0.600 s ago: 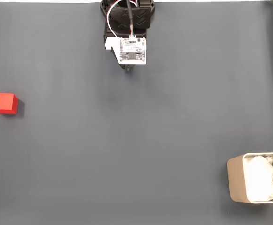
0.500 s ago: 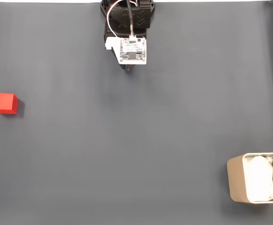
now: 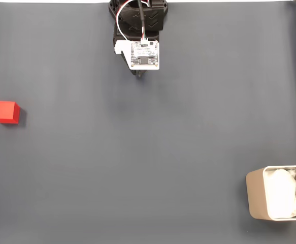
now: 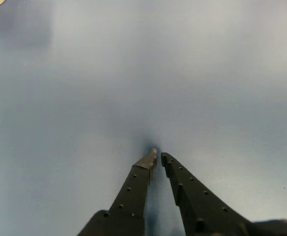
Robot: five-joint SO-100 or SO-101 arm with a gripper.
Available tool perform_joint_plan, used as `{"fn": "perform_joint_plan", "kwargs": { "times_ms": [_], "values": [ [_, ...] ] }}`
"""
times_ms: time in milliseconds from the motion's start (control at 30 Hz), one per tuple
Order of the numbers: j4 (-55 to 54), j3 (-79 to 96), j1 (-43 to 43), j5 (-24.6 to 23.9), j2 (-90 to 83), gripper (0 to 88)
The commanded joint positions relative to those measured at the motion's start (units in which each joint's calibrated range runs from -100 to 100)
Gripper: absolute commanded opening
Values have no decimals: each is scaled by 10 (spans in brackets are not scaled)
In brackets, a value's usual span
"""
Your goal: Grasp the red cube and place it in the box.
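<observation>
Cube and container sit at opposite edges of the dark mat [image 3: 148,152] in the fixed view. The red cube [image 3: 6,112] rests alone at the far left, well apart from everything, free to be approached. At top centre the arm [image 3: 140,35] is folded near its base. The box [image 3: 277,192] waits at lower right, white padding inside. In the wrist view the gripper [image 4: 158,158] is nearly closed, tips almost meeting, empty and pointing at bare mat.

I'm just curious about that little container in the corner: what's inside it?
In the fixed view, the box holds white wrinkled padding. Whatever lies beneath the padding is covered, and the box's right side is cut off by the picture's edge.
</observation>
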Motion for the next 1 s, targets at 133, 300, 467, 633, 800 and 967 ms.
{"fn": "perform_joint_plan", "kwargs": {
  "times_ms": [133, 300, 467, 633, 800, 967],
  "values": [
    [10, 5, -4, -2, 0, 0],
    [10, 5, -4, -2, 0, 0],
    [10, 5, -5, -2, 0, 0],
    [10, 5, -4, -2, 0, 0],
    [-8, 5, -3, 7, 0, 0],
    [-103, -28, 0, 7, 3, 0]
  ]
}}
